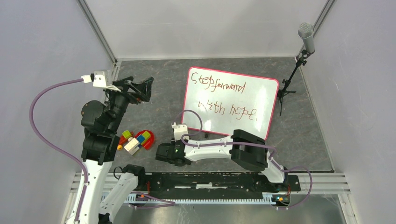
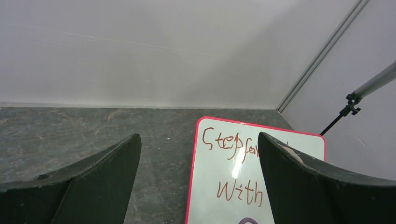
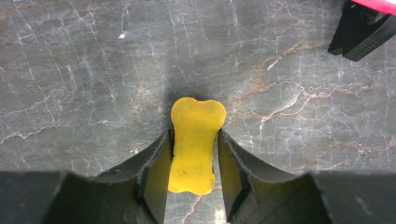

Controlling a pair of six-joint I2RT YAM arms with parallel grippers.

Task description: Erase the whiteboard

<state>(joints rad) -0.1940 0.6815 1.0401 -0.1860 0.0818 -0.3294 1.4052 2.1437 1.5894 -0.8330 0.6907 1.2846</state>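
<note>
Toward the far right of the table, seen from overhead, the whiteboard [image 1: 231,100] lies on the dark stone-patterned tabletop [image 1: 163,74], and both lines of its red writing are untouched. The right gripper [image 1: 160,153] sits low near the front, just off the board's near-left corner. The left gripper [image 1: 141,87] hangs well apart to the board's left, with a small heap of coloured toy blocks [image 1: 135,140] nearer the arm bases. A microphone stand [image 1: 289,84] is just beside the board's far-right corner.

From the left wrist, the fingers [image 2: 93,186] are spread wide with nothing between them, and the board's left part shows ahead.

From the right wrist, the jaws are pinched narrow on the waist of a yellow bone-shaped pad [image 3: 196,140], its lobed end forward. One black foot [image 3: 357,32] of the board shows at the upper right. Whether the pad is off the table cannot be told.

The step in hand looks to be grasping the pad. Done well, the work after that means clearing the red frame, laying the pad flat on the writing and wiping with even pressure. The idle left arm could steady the frame, since the board may slide.
</note>
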